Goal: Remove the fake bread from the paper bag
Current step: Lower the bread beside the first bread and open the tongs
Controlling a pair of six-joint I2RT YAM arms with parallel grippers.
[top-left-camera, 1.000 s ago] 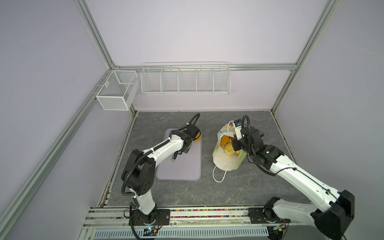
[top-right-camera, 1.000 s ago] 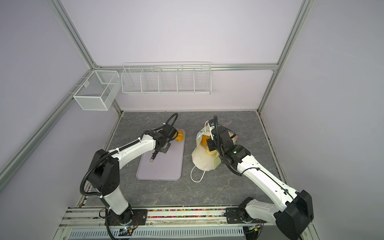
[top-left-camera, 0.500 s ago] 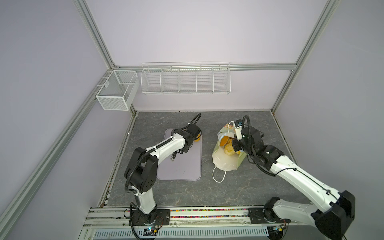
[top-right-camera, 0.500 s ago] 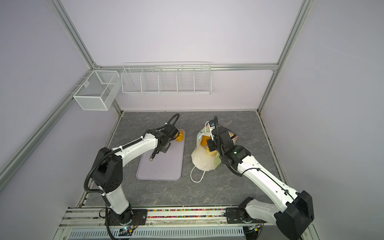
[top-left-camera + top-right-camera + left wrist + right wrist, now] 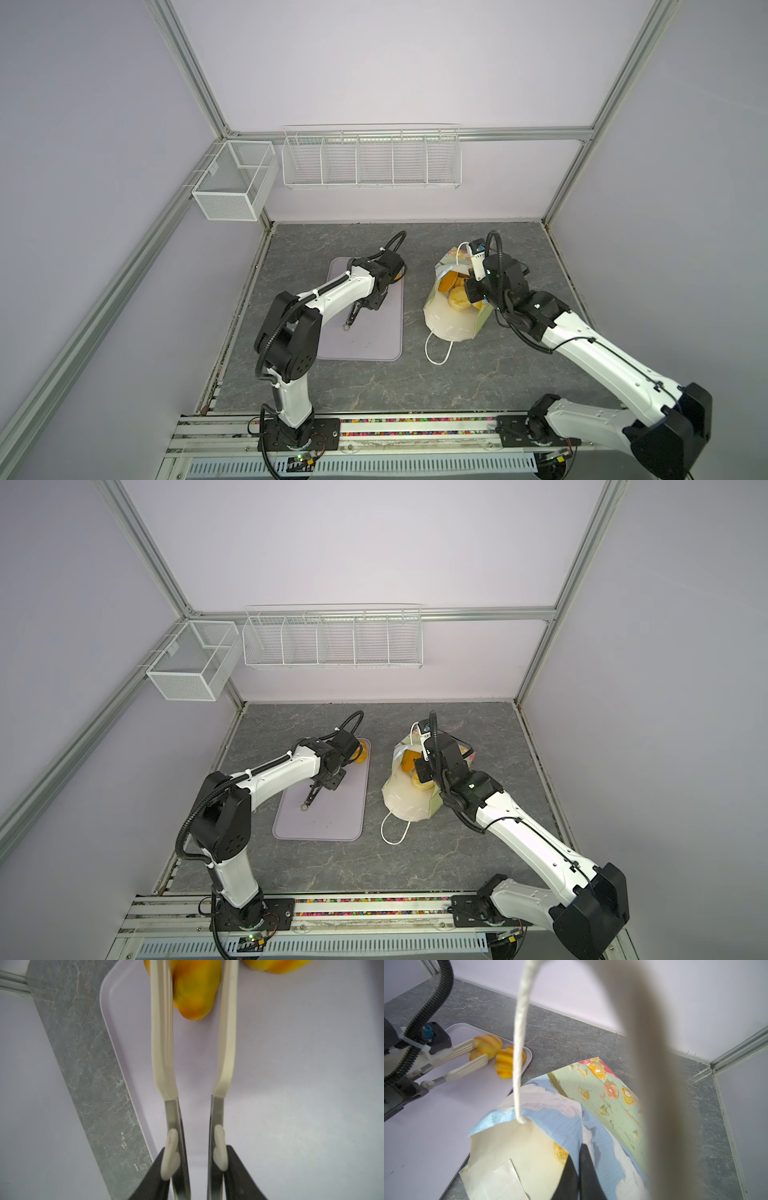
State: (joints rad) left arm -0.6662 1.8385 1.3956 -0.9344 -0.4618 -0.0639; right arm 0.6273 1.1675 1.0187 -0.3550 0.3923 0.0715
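Cream-bladed metal tongs (image 5: 164, 1043) have sprung apart since a second ago and now straddle a long ridged yellow-orange loaf (image 5: 195, 991) on the pale lilac tray (image 5: 291, 1084).

Left gripper (image 5: 196, 1147) clamps the tongs' steel arms between its black fingers over the tray's far end; a second ridged yellow-orange loaf (image 5: 506, 1061) lies just right of the first, also on the tray. Right of the tray, on the grey stone-patterned tabletop (image 5: 457, 382), lies the paper gift bag (image 5: 608, 1088) printed with sky, clouds and flowers, its white-lined mouth open. Right gripper (image 5: 578, 1153), jaws pressed together, pinches the bag's rim, one white cord handle (image 5: 519, 1043) looping up past its wrist camera. Golden buns (image 5: 457, 297) and other fake bread sit inside the bag; how many I cannot tell.
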